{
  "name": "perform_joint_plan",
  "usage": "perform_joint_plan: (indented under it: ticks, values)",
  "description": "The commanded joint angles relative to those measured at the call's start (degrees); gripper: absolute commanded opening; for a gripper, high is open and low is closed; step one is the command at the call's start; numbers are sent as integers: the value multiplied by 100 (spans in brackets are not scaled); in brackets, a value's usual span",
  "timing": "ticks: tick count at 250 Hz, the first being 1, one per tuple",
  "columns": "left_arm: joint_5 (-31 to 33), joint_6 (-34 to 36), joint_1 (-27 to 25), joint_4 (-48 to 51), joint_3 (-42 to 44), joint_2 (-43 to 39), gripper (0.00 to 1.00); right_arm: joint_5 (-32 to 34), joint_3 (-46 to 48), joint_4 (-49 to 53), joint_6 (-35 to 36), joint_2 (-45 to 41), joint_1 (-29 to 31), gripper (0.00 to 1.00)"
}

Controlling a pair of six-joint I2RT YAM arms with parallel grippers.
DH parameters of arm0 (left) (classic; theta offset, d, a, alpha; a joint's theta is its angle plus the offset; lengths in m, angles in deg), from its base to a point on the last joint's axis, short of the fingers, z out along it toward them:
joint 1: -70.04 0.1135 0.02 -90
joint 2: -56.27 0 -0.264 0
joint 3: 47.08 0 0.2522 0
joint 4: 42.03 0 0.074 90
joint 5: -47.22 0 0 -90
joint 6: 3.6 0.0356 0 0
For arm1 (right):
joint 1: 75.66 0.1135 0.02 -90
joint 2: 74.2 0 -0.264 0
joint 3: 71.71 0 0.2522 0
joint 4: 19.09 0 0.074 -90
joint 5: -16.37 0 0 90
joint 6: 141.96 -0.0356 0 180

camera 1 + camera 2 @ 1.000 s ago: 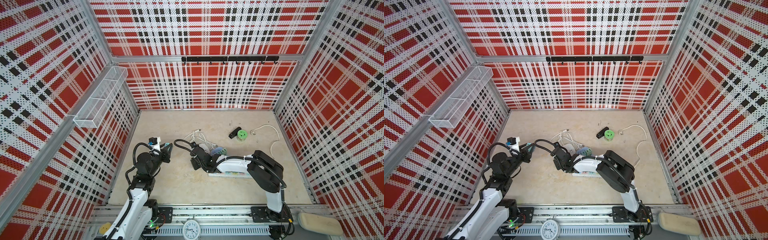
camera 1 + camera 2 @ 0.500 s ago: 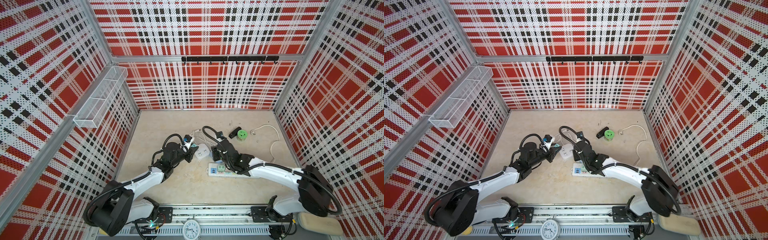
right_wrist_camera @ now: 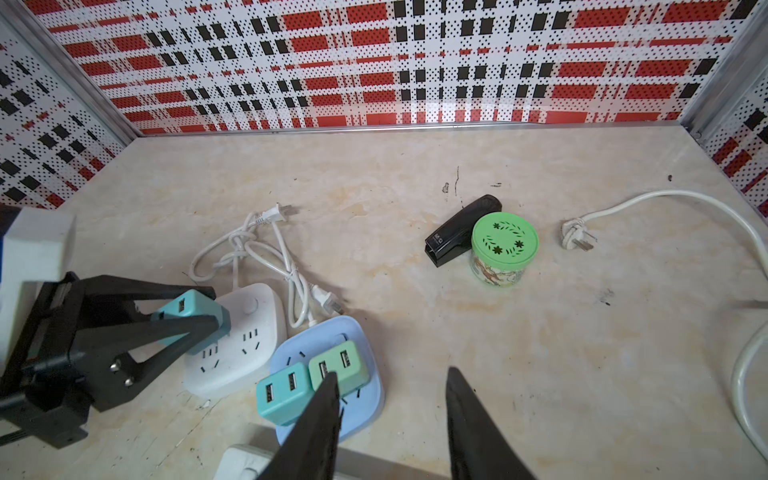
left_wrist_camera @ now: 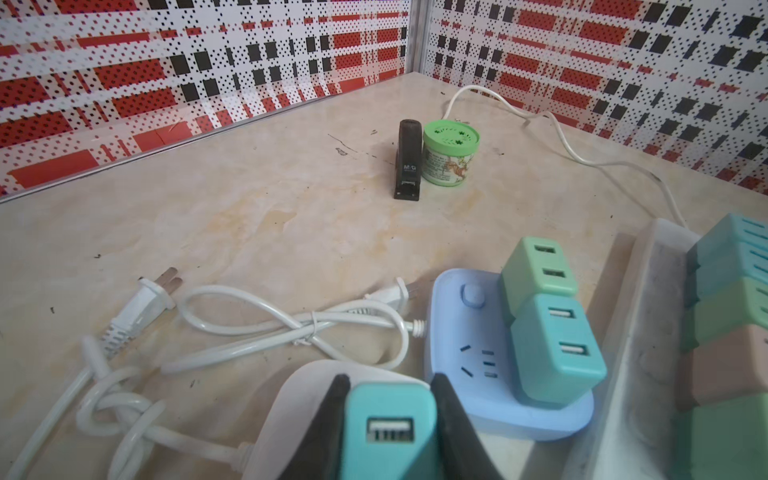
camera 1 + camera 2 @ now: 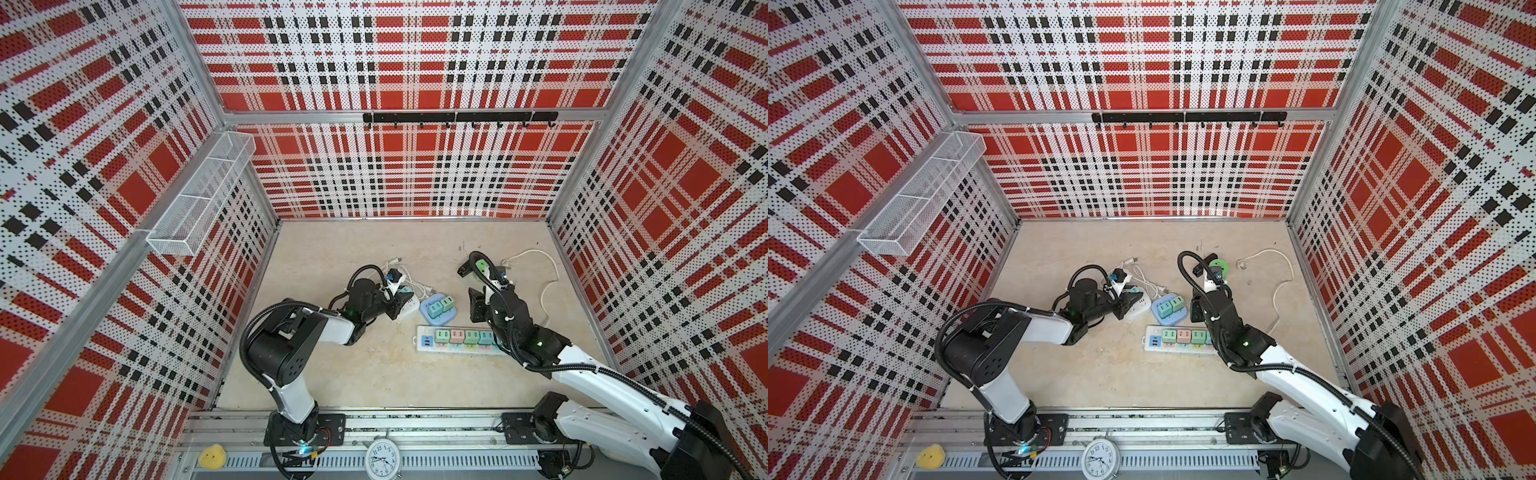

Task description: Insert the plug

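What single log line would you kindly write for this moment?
left gripper shut on teal plug | plug at white socket, seating unclear | right gripper open, empty

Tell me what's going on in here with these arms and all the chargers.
The left claw is shut on a teal USB charger, holding it at the white socket hub; whether its prongs are seated cannot be told. The right claw is open and empty, hovering beside the blue socket hub, which carries a green charger and a second teal charger. A long power strip nearby holds a row of chargers.
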State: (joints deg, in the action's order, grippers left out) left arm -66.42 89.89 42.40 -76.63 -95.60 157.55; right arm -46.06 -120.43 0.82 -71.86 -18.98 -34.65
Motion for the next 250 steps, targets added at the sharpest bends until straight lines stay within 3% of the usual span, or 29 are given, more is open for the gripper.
perform_joint_plan:
  ticks: [1,87,250]
  values:
    - [-193,-123,73,-652,-93,203,0,72,106,-106,56,-156,-37,43]
    - [-503,13,52,-761,-299,725,0,63,158,-123,59,-196,-50,43]
    - [-497,456,-123,162,-614,674,0,50,305,-87,42,-448,-76,45]
